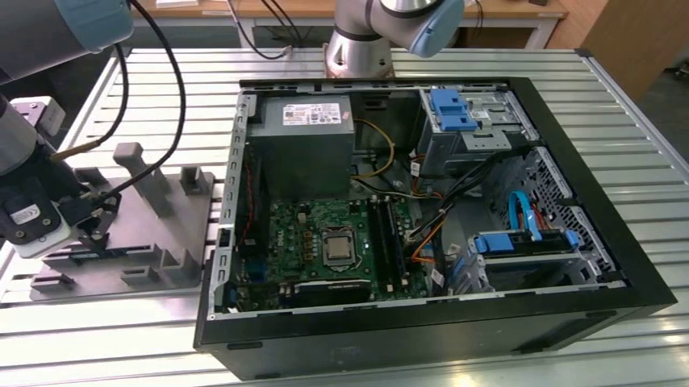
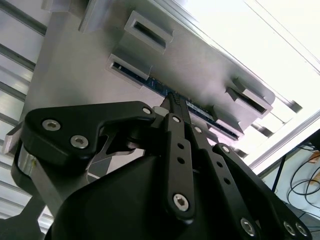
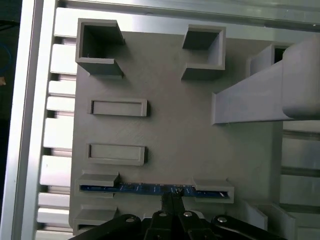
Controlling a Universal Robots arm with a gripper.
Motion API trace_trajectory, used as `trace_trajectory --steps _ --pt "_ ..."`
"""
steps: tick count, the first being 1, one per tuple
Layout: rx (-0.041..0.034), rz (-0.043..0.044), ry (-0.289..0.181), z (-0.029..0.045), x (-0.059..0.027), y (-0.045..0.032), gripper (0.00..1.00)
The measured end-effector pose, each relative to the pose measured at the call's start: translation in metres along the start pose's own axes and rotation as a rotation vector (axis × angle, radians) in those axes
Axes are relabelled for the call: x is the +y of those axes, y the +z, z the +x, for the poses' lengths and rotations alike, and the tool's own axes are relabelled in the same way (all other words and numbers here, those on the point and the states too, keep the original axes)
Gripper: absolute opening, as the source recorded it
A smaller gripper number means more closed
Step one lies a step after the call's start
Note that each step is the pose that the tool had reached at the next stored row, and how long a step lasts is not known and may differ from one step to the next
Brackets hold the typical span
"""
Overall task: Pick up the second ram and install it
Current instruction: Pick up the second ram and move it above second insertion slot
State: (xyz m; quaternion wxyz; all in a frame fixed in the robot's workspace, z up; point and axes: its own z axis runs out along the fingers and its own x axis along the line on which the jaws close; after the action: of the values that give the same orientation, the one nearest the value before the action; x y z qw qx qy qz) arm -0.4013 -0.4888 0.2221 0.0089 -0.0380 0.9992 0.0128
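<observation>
A robot arm's tool (image 1: 95,238) stands over the grey moulded tray (image 1: 140,234) on the slatted worktop (image 1: 140,81), at the exterior view's left of an open computer case (image 1: 431,322). In both wrist views the tool (image 3: 172,197) (image 2: 172,100) is drawn narrow. Its tips meet on the upper edge of the second ram (image 3: 145,188) (image 2: 156,86), near the middle of the stick's length, but how much of the board they cover, if any, cannot be made out.

The stick sits on edge in its tray slot, with each end tucked into a raised end bracket (image 3: 100,182). It is well apart from the black memory slots (image 1: 388,234) on the motherboard (image 1: 323,234) inside the case.

The coming hold looks to be the weak point. If the tips take little more than the rim of the thin board, the stick could slip or swing about the grip once it leaves the tray. A pull that is not straight out of the slot could jam one end in its bracket and drag the light tray across the worktop. The black cables (image 1: 173,81) looping down to the wrist pass close to a tall upright post (image 1: 145,181) and could catch on it.
</observation>
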Motion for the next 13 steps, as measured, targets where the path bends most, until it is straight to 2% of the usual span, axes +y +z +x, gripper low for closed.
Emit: trace_trajectory --steps 6,13 --pt "0.0016 -0.0012 -0.065 0.0 0.0 0.0 0.1" --pt "0.0045 -0.0033 -0.181 0.0 0.0 0.0 0.1"
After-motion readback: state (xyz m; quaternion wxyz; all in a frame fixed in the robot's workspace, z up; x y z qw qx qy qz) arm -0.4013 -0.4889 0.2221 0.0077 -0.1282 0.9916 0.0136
